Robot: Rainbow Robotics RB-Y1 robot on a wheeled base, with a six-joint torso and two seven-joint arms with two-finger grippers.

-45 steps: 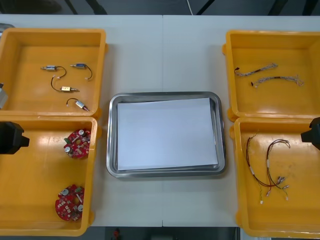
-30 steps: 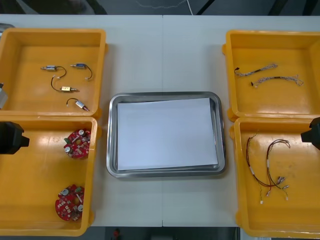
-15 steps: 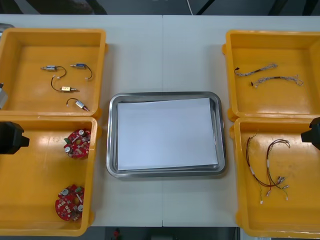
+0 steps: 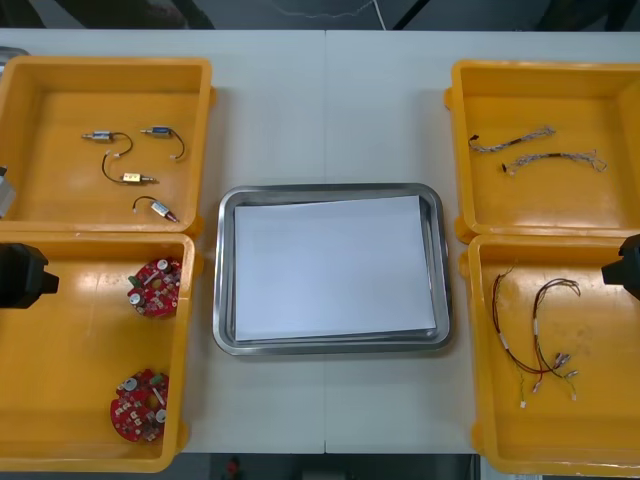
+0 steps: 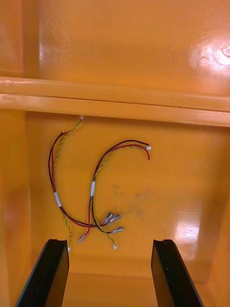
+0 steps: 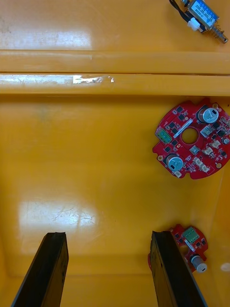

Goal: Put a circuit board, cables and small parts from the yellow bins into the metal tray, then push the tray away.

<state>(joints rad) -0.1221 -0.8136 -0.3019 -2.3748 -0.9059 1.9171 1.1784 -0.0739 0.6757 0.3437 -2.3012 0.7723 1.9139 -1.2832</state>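
Picking, first grab: we reckon nothing's loaded yet, since the metal tray (image 4: 330, 190) has just its white inside. So this is a clean first pick.
Left gripper (image 6: 108, 235): fingers wide apart, holding nothing, hanging over the near left yellow bin (image 4: 186, 350).
Circuit boards: the nearer circuit board (image 6: 185, 245) sits just beside the outer face of one left finger, partly tucked behind it. The farther circuit board (image 6: 191, 139) lies ahead past that same finger, off the line of the gap.
Left tip: we'd slide sideways until a board is centred in the gap, then come down on its rim, not the components.
Right gripper (image 5: 109, 242): also spread open and empty, over the near right yellow bin (image 4: 476, 350).
Red and yellow cables (image 5: 91, 192): straight ahead of the right fingers, within the span of the gap, terminal ends nearest the tips.
Right tip: we'd pinch where the two cables cross. Thin wire probably slips, and one will likely drag the other.
Front view bonus: the tray between both grippers, plus twisted blue and white cables (image 4: 520, 138) and small metal parts (image 4: 138, 179) in the far bins, well beyond each hand.
Wrist view bonus: the finger spread, and how boards and cables line up with it.
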